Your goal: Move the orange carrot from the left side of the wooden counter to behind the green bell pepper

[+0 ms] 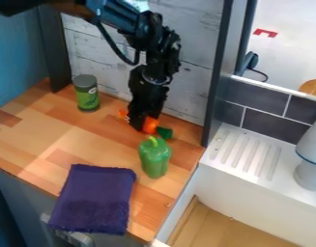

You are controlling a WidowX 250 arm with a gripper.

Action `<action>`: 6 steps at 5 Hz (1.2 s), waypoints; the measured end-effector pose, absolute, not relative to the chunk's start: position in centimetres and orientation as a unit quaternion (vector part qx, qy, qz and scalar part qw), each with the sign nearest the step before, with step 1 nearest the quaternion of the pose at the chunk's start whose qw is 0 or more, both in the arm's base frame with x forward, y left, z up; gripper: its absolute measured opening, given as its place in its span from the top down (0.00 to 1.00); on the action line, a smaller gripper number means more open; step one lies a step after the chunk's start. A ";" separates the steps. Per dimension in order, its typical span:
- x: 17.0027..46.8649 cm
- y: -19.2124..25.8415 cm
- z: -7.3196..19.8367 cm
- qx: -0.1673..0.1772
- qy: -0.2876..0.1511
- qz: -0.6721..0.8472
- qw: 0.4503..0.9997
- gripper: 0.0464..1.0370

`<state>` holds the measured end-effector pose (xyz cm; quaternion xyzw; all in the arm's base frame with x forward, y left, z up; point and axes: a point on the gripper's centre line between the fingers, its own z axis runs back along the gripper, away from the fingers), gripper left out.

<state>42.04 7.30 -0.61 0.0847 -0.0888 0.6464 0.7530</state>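
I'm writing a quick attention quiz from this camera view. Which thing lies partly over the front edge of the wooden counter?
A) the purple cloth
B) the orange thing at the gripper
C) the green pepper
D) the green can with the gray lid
A: the purple cloth lies with its lower end out past the front edge of the wooden counter.

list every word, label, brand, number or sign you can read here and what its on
No text can be read for certain.
Green can with the dark lid: its label carries pale print, too small to read.
Red mark on the white surface at the upper right: no letters or numbers can be made out.
Green pepper and purple cloth: no print seen.
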 end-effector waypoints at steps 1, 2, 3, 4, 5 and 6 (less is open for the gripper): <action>41.7 7.1 -1.1 0.073 -0.085 0.641 0.759 0.11; 41.2 7.4 -1.0 0.069 -0.081 0.638 0.763 0.03; 41.0 7.4 -0.7 0.063 -0.075 0.634 0.767 0.03; 41.1 7.6 0.8 0.051 -0.082 0.640 0.763 0.04; 40.9 8.0 3.7 0.024 -0.097 0.648 0.755 0.04; 39.7 8.4 8.0 -0.004 -0.099 0.649 0.754 0.04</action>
